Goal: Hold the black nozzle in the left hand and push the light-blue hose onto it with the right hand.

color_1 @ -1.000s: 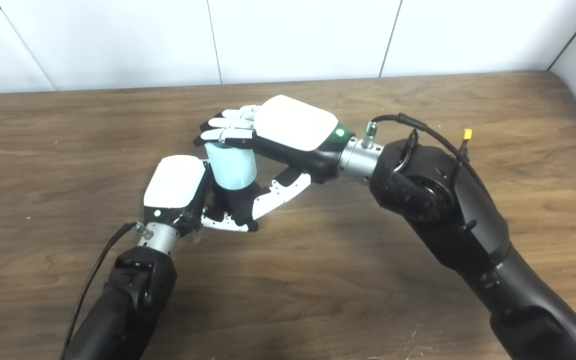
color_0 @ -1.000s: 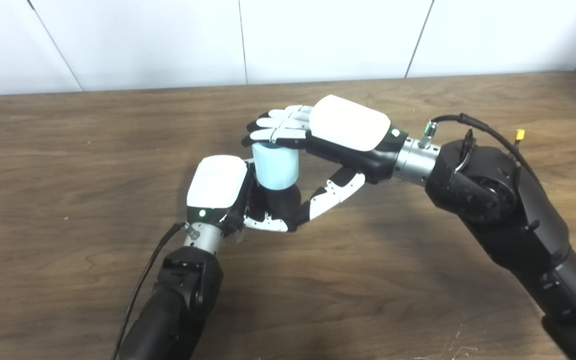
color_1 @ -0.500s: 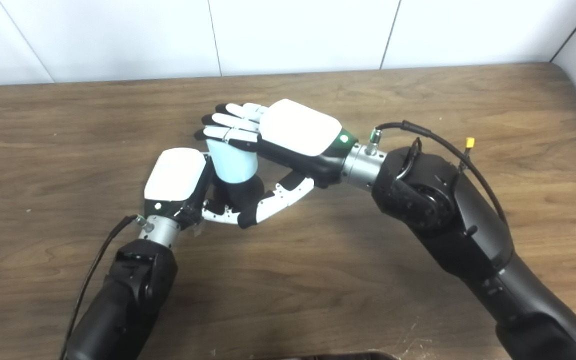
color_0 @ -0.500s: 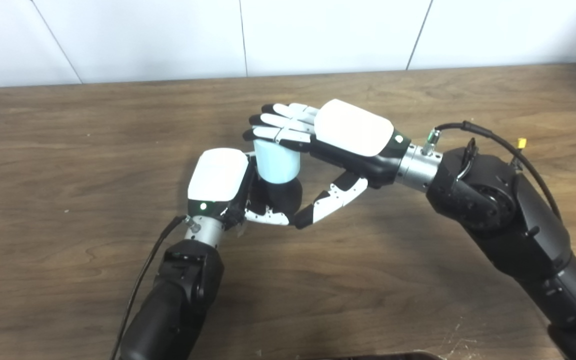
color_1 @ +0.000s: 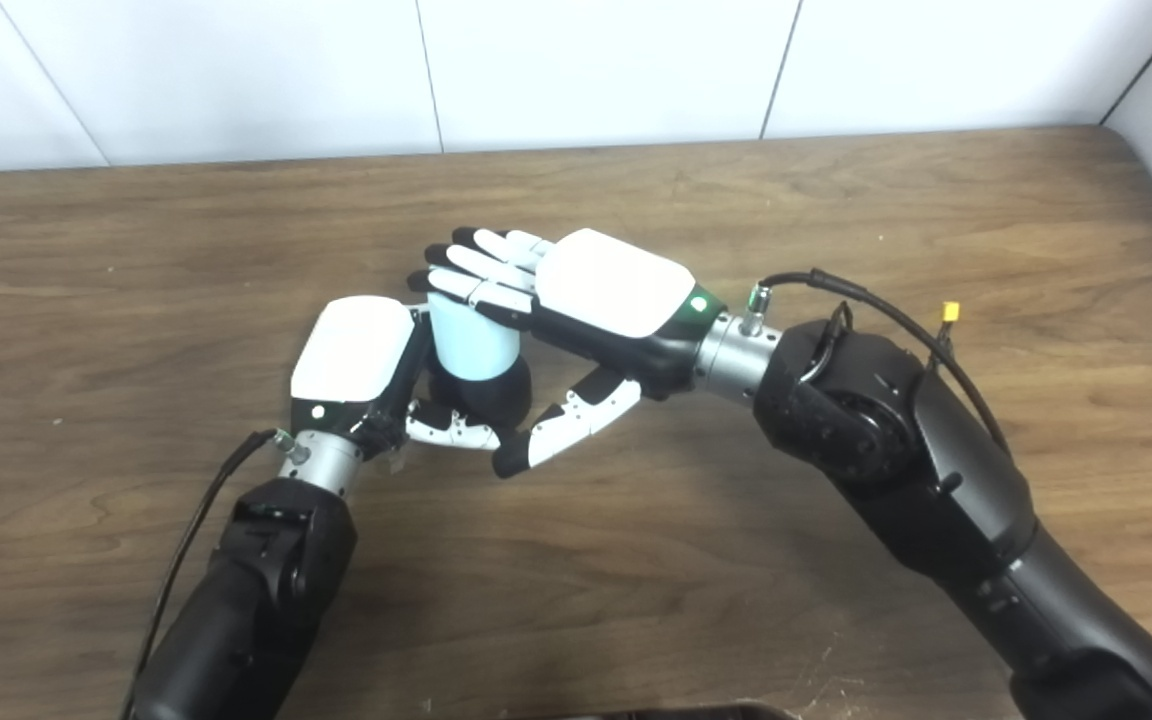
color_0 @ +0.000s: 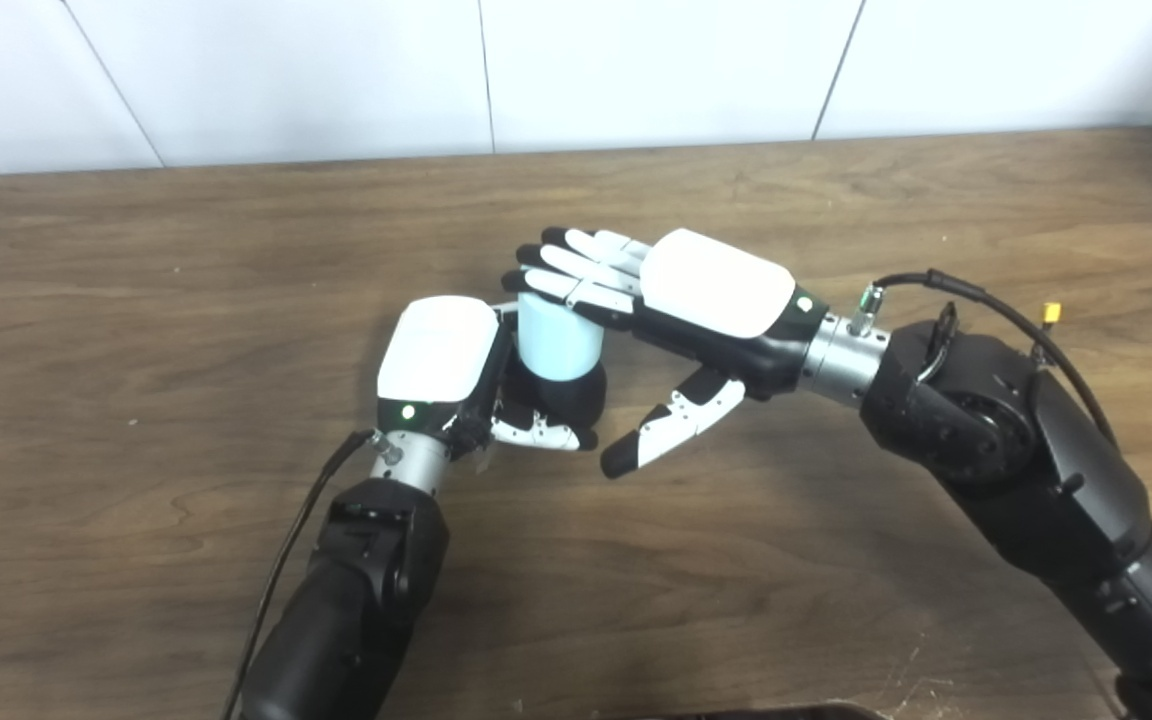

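Left eye view: brown wooden table point(color_0: 136, 300) against white-panelled wall point(color_0: 336, 70).

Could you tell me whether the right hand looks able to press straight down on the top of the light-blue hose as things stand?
Probably yes: the right hand already lies flat-fingered across the top of the light-blue hose, with nothing between them, while the left hand grips the black nozzle below.

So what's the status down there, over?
Left hand shut on black nozzle. Right hand open, fingers flat atop blue hose, which sits on the nozzle. Nothing in the way.
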You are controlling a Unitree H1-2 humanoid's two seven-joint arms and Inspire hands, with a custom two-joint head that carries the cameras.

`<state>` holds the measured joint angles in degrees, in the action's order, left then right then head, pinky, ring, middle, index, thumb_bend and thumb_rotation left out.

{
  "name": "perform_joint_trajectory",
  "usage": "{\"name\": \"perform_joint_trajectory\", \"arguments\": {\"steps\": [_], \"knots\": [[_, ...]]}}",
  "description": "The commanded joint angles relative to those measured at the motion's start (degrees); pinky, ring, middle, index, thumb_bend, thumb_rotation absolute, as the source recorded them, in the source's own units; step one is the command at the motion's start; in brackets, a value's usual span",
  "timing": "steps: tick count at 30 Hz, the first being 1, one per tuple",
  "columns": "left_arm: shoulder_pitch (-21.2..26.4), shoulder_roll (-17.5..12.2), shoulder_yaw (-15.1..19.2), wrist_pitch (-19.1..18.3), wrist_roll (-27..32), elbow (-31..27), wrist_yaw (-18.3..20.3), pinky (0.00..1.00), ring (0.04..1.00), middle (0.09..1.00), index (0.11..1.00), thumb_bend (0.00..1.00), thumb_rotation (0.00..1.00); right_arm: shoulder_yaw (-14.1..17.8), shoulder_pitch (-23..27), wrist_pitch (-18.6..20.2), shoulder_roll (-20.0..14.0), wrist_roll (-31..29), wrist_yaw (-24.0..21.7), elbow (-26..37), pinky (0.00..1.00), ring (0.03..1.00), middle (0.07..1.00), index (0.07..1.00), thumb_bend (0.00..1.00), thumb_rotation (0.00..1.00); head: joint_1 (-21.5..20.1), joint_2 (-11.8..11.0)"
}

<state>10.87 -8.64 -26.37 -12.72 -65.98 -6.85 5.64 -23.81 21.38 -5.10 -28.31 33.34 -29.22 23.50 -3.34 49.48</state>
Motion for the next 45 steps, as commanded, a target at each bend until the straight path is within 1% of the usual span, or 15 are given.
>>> {"name": "perform_joint_trajectory", "arguments": {"steps": [1,8,13,17,20,24,26,29,34,36,37,38,39,41,45], "knots": [[0.23,0.26,-0.2,0.46,0.65,-1.1,1.29,0.52,0.512,0.437,0.497,0.52,0.0,-0.94,-1.86,0.34,-2.01,1.15,-3.79,-2.06,1.0,1.0,1.0,0.971,0.71,1.0,-0.06,0.01],[0.24,0.31,-0.19,1.02,0.75,-0.27,-0.22,0.53,0.496,0.436,0.495,0.52,0.0,3.5,2.99,5.14,-0.38,-3.67,-5.34,5.33,1.0,1.0,0.999,0.974,0.69,1.0,0.13,-0.27],[0.19,0.31,-0.3,0.94,0.66,-0.34,-0.11,0.54,0.514,0.451,0.494,0.53,0.0,8.28,7.45,7.96,2.22,-8.86,-4.55,8.18,0.99,0.993,0.99,0.97,0.64,1.0,0.19,-0.25],[0.15,0.48,-0.33,0.92,0.49,-0.05,-0.73,0.53,0.502,0.443,0.495,0.53,0.0,12.6,9.01,11.37,4.92,-13.13,-3.24,8.55,0.91,0.941,0.944,0.936,0.6,1.0,0.31,-0.24],[0.13,0.46,-0.41,0.76,0.4,-0.23,-0.36,0.51,0.497,0.434,0.496,0.52,0.0,15.63,9.2,16.34,7.27,-17.37,-2.13,8.23,0.83,0.908,0.938,0.928,0.58,1.0,0.4,-0.2],[0.1,0.39,-0.47,0.68,0.25,-0.41,-0.12,0.49,0.484,0.421,0.497,0.52,0.0,17.78,8.18,20.09,8.95,-20.21,-1.04,7.67,0.59,0.733,0.93,0.92,0.56,1.0,0.45,-0.2],[0.11,0.36,-0.48,0.65,0.21,-0.36,-0.04,0.49,0.48,0.416,0.498,0.52,0.0,18.26,7.4,20.78,9.25,-20.61,-0.28,7.27,0.7,0.814,0.904,0.894,0.51,1.0,0.52,-0.2],[-0.01,0.44,-0.36,0.6,0.38,-0.39,-0.12,0.49,0.473,0.412,0.498,0.52,0.0,18.8,6.29,23.77,9.76,-21.98,0.48,7.03,0.78,0.865,0.898,0.891,0.5,1.0,0.73,-0.25],[-0.34,0.49,0.03,0.1,-0.09,-0.72,-0.7,0.51,0.493,0.436,0.507,0.52,0.0,19.11,2.59,25.2,10.64,-23.85,2.55,5.83,0.79,0.873,0.904,0.903,0.5,1.0,0.92,-0.17],[-0.35,0.27,0.33,-0.12,-0.28,-1.35,-0.35,0.51,0.522,0.449,0.531,0.52,0.0,18.9,0.76,24.31,10.67,-23.6,3.37,5.24,0.78,0.874,0.905,0.905,0.49,1.0,0.82,-0.15],[-0.36,0.16,0.48,-0.17,-0.31,-1.63,-0.22,0.52,0.548,0.471,0.621,0.54,0.0,18.8,0.12,23.69,10.62,-23.52,3.62,4.9,0.78,0.873,0.907,0.905,0.47,1.0,0.79,-0.16],[-0.38,0.13,0.67,-0.14,-0.3,-1.8,-0.43,0.52,0.565,0.486,0.677,0.55,0.0,18.62,-0.41,23.09,10.4,-23.32,3.76,4.56,0.78,0.872,0.908,0.906,0.47,1.0,0.79,-0.18],[-0.41,0.19,0.95,-0.07,-0.3,-1.78,-1.19,0.53,0.589,0.571,0.715,0.7,0.02,18.42,-0.87,22.74,10.19,-23.14,3.85,4.28,0.78,0.873,0.909,0.908,0.48,1.0,0.81,-0.23],[-0.38,0.38,1.43,0.02,-0.36,-1.52,-2.55,0.57,0.665,0.71,0.791,0.88,0.06,18.16,-1.51,21.98,9.71,-22.84,3.95,3.78,0.77,0.869,0.909,0.918,0.52,1.0,0.82,-0.28],[-0.09,0.33,2.2,0.81,1.06,-0.98,-3.51,0.67,0.804,0.885,0.949,0.97,0.16,17.93,-1.99,20.88,9.07,-22.18,4.35,3.03,0.76,0.869,0.918,0.935,0.52,1.0,0.97,-0.37]]}}
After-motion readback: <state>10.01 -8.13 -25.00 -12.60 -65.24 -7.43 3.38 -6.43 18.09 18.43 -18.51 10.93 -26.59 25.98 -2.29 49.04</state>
